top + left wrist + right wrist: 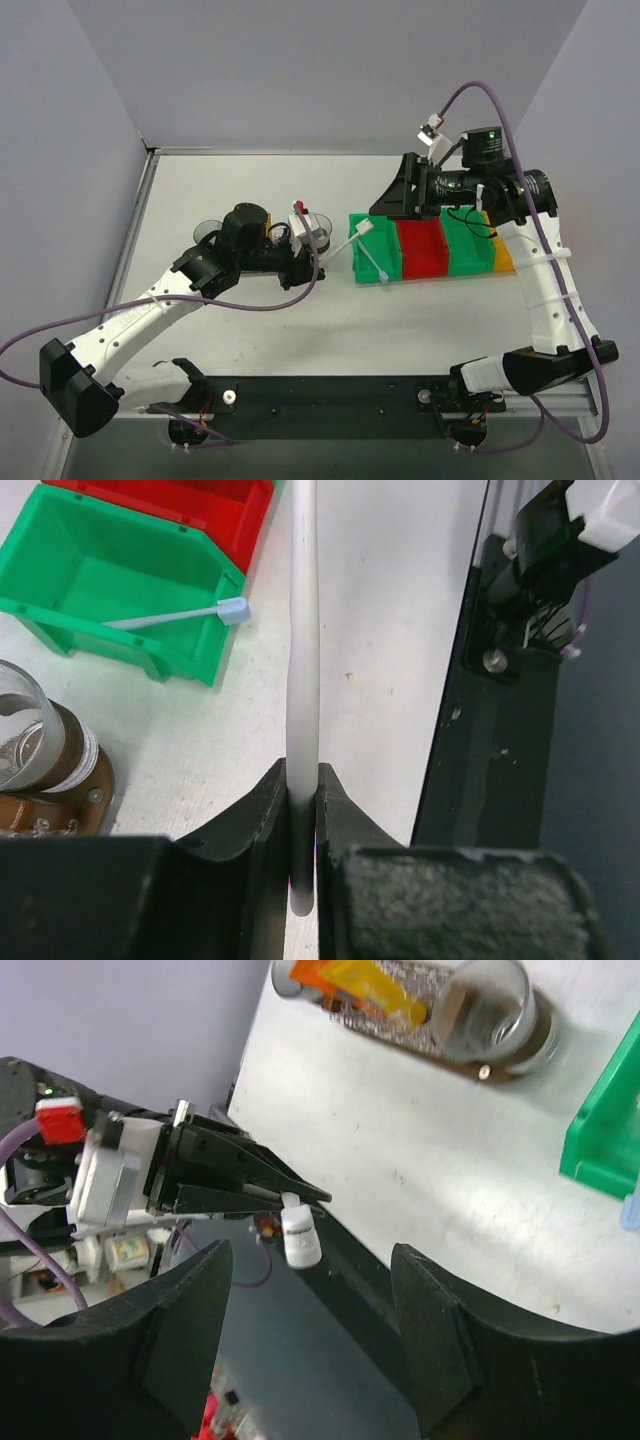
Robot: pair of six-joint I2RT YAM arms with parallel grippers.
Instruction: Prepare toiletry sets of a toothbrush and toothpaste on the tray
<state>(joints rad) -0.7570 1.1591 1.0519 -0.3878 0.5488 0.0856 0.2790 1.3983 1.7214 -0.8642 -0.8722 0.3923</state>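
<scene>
Pale grey walls close round a white tabletop (250,330), where a row of green, red and yellow bins sits right of centre. The left claw (303,780) is clamped shut on the handle of a white toothbrush (303,630), gripping it near the butt end. Seen from above, its long axis runs diagonally, left to right, with the small head pointing at the green bin (120,590) and stopping just short of that bin's near corner. A second toothbrush (170,618) lies slantwise inside that bin, its pale head resting over the front wall.

Behind the left arm lies the brown tray (75,802), with a clear cup (25,730) standing on it. An orange toothpaste tube (345,978) shows at the tray's far end in the right wrist view, beside another cup (490,1005).

Over the bins, the right claw (310,1255) is spread wide with nothing between its fingers (190,1330).
</scene>
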